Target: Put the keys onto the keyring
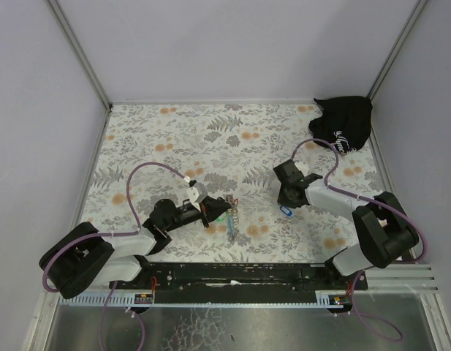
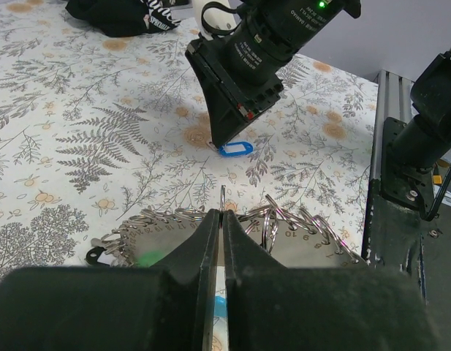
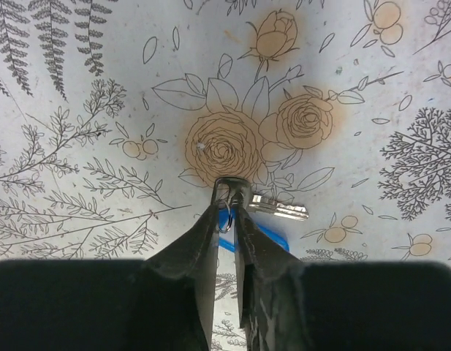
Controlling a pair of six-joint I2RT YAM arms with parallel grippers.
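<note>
- left claw [image 2: 217, 219] pinched together on the keyring [image 2: 174, 221], its chain fanning out either side.
- right claw [image 3: 226, 194] slightly open around the small ring of the blue key [image 3: 280, 210], blade pointing to 3 o'clock.
- best to carry the key slowly toward 9 o'clock in the top view, grip firm.

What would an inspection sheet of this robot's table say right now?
Surface: flower-print tabletop, flat.
Job's things: keyring with chain and blue strap lies by the left arm; blue key lies under the right arm; no yellow key seen.
Clutter: black bag in the far right corner.
Pincers: left pincer shut on the keyring; right pincer slightly open around the blue key's small ring.
Cables: purple cables loop above each arm.
Surroundings: plain grey walls; nothing else seen.
</note>
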